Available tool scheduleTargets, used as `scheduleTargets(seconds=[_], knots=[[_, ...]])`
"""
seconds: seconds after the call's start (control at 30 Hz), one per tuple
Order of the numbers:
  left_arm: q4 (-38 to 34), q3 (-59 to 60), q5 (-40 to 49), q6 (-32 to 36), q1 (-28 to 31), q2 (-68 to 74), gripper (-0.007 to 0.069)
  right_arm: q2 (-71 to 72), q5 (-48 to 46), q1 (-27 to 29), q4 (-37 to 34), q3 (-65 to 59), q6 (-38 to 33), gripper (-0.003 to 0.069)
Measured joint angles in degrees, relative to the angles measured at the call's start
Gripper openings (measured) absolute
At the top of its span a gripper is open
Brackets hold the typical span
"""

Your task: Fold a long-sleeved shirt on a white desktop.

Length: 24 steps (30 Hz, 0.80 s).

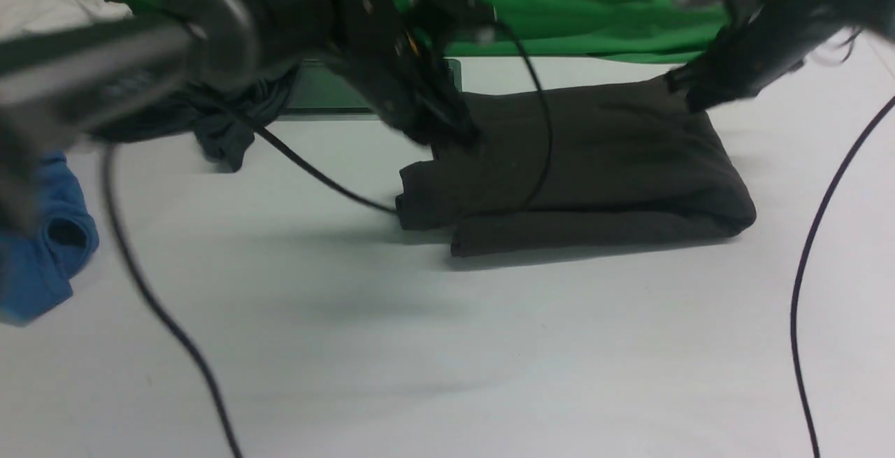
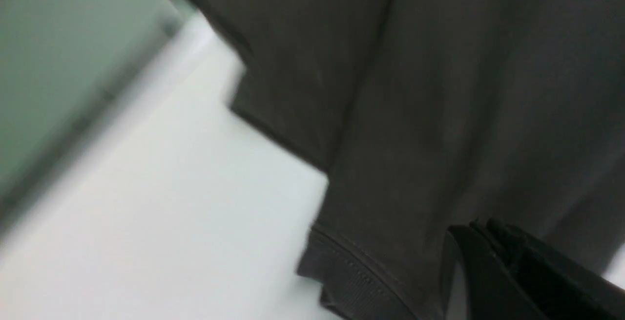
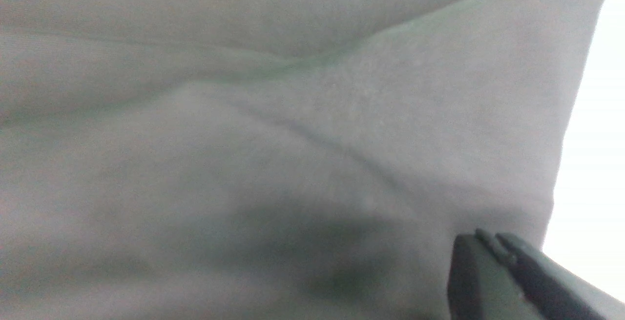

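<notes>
Both closed grippers are over the folded long-sleeved shirt [image 1: 594, 164].

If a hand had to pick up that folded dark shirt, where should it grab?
Probably the long-sleeved shirt's near edge, coming low from the robot's side: there the layers end in a thick lip raised off the white desktop, easier to pinch than the flat top.
</notes>
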<state>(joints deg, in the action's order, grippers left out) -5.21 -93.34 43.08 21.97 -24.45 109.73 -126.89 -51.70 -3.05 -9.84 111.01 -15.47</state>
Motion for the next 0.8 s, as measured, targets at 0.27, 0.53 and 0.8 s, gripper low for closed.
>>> scheduleTargets(seconds=[0.27,0.53,0.8], knots=[[4.74,7.73,-9.9,-1.3,1.88,-25.93,0.0017,26.96,-5.65,0.17,0.93,-12.42,1.44,0.0024],[3.1,27.02,-29.24,-1.7,4.22,-46.07,0.0017,53.54,-6.37,0.17,2.3,-34.94,5.73,0.0031],[-3.43,43.25,-34.29,-2.32,4.22,-64.66,0.0017,76.15,-6.65,0.17,2.66,-53.68,7.1,0.0034]])
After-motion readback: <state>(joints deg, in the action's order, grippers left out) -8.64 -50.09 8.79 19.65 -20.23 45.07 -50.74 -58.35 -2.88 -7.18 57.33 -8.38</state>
